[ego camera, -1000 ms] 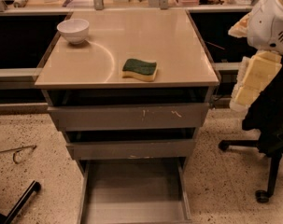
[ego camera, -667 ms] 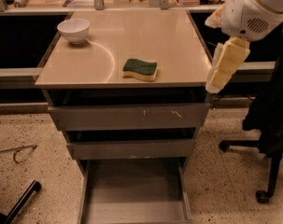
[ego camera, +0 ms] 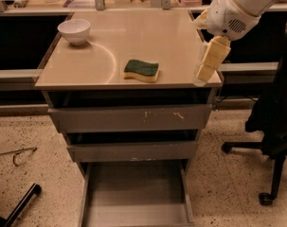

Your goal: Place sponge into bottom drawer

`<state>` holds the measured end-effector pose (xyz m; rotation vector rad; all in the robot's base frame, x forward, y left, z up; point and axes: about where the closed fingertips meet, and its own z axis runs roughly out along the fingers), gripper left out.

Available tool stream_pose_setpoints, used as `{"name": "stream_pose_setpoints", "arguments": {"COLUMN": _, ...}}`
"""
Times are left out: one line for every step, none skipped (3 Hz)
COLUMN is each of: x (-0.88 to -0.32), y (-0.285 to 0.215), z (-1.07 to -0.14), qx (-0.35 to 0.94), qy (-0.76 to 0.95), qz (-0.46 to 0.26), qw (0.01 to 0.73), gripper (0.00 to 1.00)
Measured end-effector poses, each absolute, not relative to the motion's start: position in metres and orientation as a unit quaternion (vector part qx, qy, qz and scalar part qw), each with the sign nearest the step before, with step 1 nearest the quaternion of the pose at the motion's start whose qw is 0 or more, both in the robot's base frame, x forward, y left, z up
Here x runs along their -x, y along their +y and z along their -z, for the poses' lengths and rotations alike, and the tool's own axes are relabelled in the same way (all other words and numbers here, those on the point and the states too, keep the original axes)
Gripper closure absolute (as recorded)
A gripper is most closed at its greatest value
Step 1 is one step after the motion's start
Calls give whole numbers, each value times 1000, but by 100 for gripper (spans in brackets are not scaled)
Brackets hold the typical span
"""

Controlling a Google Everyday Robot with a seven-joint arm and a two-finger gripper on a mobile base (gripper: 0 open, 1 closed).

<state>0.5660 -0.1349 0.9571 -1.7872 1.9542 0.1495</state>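
Camera view: gripper, empty, aperture indiscernible, over the cabinet top at its right edge; sponge lies mid-top; bottom drawer open.

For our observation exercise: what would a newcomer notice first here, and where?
The robot's pale yellow tool hangs at the right edge of the cabinet top. A green-topped sponge lies near that top's front, apart from the tool, with a white bowl at back left. Below, the bottom drawer stands pulled open.
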Motion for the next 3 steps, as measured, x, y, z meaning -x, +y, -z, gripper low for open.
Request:
{"name": "stream_pose_setpoints", "arguments": {"x": -581, "y": -116, "z": -945, "qx": 670, "qy": 697, "qz": -63, "qw": 247, "gripper": 0}}
{"name": "stream_pose_setpoints", "arguments": {"x": -607, "y": -84, "z": -926, "qx": 694, "qy": 672, "qz": -70, "qw": 249, "gripper": 0}}
{"name": "stream_pose_setpoints", "arguments": {"x": -628, "y": -59, "z": -905, "qx": 709, "qy": 656, "qz": -79, "qw": 246, "gripper": 0}}
